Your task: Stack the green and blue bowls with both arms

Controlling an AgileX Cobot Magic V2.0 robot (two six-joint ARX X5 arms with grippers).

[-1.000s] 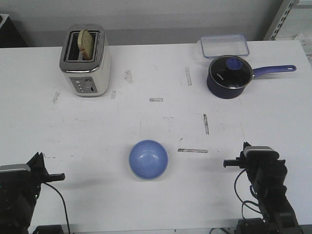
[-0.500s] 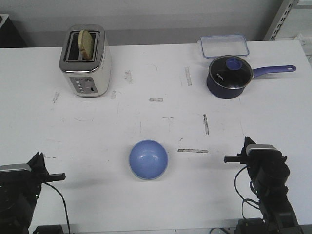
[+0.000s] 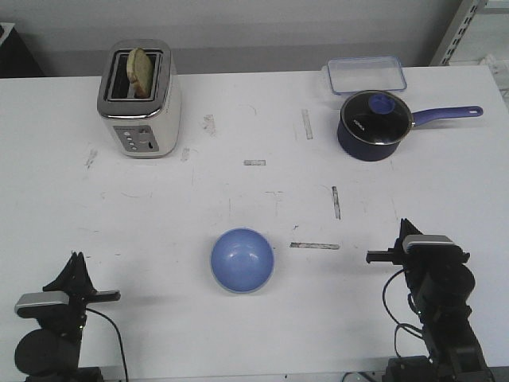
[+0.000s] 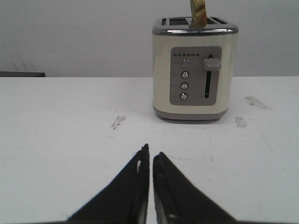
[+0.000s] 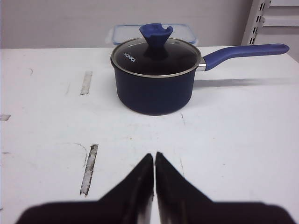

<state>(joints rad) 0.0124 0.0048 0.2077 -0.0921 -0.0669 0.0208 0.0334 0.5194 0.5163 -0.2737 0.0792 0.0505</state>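
From the front, the blue bowl (image 3: 242,259) sits alone on the white table (image 3: 254,199), near its front edge and about midway between the two arms. It faces up, and only blue shows; I can't tell whether a green bowl sits under it. The left gripper (image 3: 76,265) is held well above the table at the near left corner, well apart from the bowl. The right gripper (image 3: 404,229) is at the near right, also well apart.

The front view doesn't show the fingertips clearly, but the wrist cameras do. On the left wrist, the left gripper (image 4: 150,153) has its black fingers pinched to a thin slit with nothing between them. It points at the cream toaster (image 4: 194,70), where a slice of bread (image 4: 198,12) sticks up from a slot. On the right wrist, the right gripper (image 5: 154,157) is pressed together the same way, also bare. It faces the navy saucepan (image 5: 156,74) with its glass lid, and a clear container (image 5: 150,33) sits behind the pan. Neither wrist view catches the bowl.
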